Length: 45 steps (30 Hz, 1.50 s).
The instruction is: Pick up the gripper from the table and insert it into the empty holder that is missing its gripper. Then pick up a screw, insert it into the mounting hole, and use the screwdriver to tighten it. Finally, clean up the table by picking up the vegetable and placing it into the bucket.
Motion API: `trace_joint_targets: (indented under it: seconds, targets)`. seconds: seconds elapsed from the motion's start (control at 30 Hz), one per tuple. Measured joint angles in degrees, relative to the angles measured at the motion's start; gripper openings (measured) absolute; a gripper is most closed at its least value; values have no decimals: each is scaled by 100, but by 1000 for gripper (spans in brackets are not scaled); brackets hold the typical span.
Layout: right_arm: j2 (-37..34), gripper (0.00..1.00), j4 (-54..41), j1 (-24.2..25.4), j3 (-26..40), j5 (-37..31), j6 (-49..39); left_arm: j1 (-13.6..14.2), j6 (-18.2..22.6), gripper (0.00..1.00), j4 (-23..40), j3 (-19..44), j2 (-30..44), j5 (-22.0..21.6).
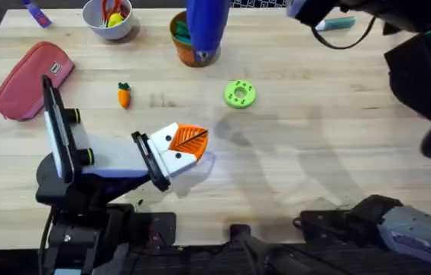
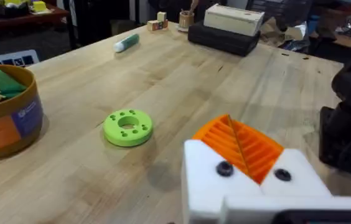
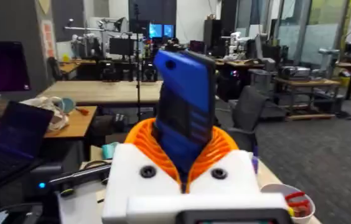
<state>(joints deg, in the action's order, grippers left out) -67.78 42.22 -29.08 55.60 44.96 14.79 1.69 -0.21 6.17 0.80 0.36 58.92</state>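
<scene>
Currently the screwdriver [image 3: 185, 109] is clamped in the right gripper [image 3: 185, 165] above the bucket [image 1: 192, 42] at the table's far edge; a weak grasp risks slippage. The left gripper [image 1: 185, 145] is held together, empty.

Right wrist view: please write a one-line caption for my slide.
Right gripper lifted high, orange pads clamping the blue screwdriver.
</scene>
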Motion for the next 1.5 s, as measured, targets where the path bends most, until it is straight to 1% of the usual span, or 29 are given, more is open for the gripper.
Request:
trace_joint_targets:
  seconds: [0.1, 0.27, 0.37, 0.47, 0.67, 1.0, 1.13, 1.5]
  targets:
    - [1, 23, 265, 0, -170, 71, 112, 0, 1, 19, 0, 0, 0, 0]
    - [-58, 23, 1660, 0, -827, 150, 576, 0, 1, 19, 0, 0, 2, 0]
    - [-255, 23, 2357, -37, -1054, 200, 884, 0, -1, 19, 0, 0, 0, 0]
    - [-533, 23, 2699, -211, -1100, 257, 1071, 0, 1, 19, 0, 0, 0, 0]
    - [-995, 23, 3071, -793, -1122, 330, 1206, 0, 1, 19, 0, 0, 0, 0]
    - [-1083, 23, 3113, -1269, -1122, 402, 1063, 0, 1, 19, 0, 0, 0, 0]
    - [-1090, 23, 3118, -1353, -1122, 422, 989, 0, 1, 19, 0, 0, 0, 0]
    - [-1393, 23, 3108, -1355, -1126, 729, 505, 0, 0, 19, 0, 0, 0, 0]
